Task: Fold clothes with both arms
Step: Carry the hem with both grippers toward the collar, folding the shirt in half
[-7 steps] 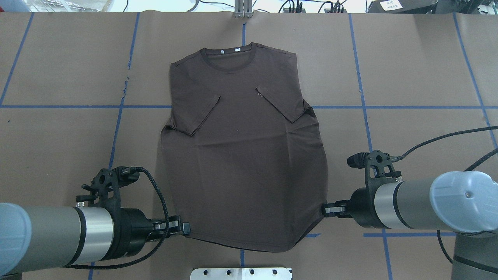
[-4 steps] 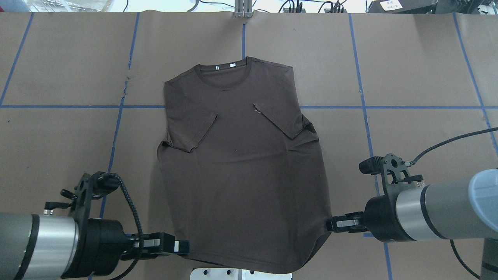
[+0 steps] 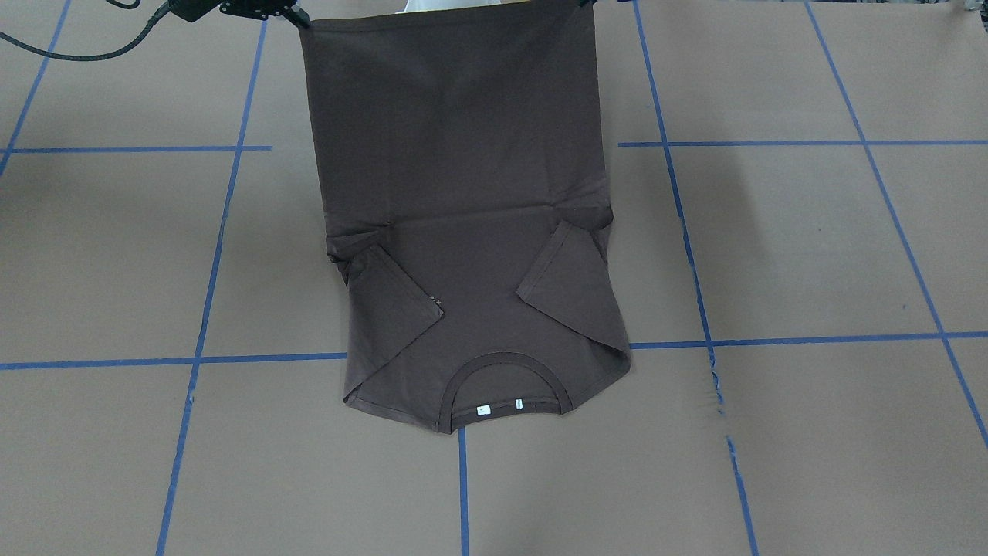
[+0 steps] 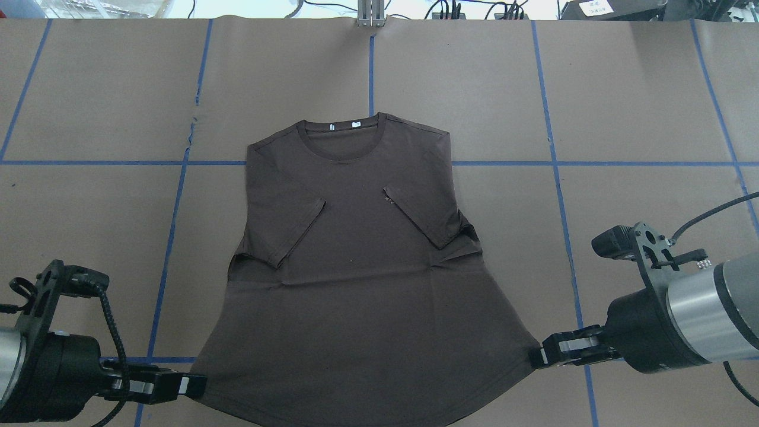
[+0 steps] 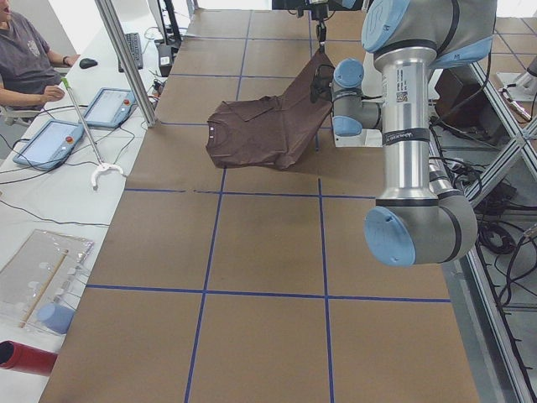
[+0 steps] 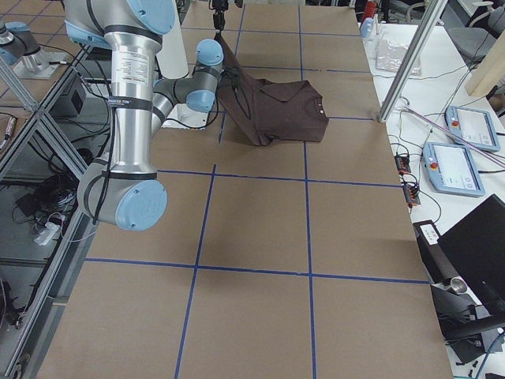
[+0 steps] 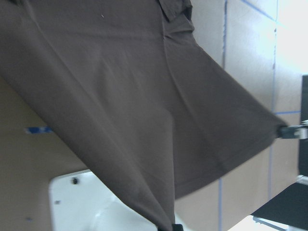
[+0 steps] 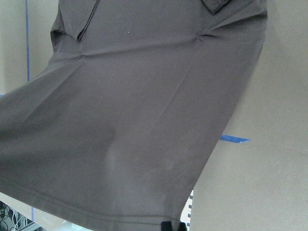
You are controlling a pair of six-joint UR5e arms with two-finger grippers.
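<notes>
My left tool and right tool each pinch a hem corner of the T-shirt; I'd lift evenly, hem taut, toward the collar.

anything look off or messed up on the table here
The shirt lies slightly askew, with cloth bunched beside one folded-in sleeve. A blue tape line has a small ragged break left of the shirt.

A robotics lab, shown by a long counter papered brown and gridded with blue tape, aluminium frame posts, touch-screen pendants and a keyboard alongside, where a person sits.
</notes>
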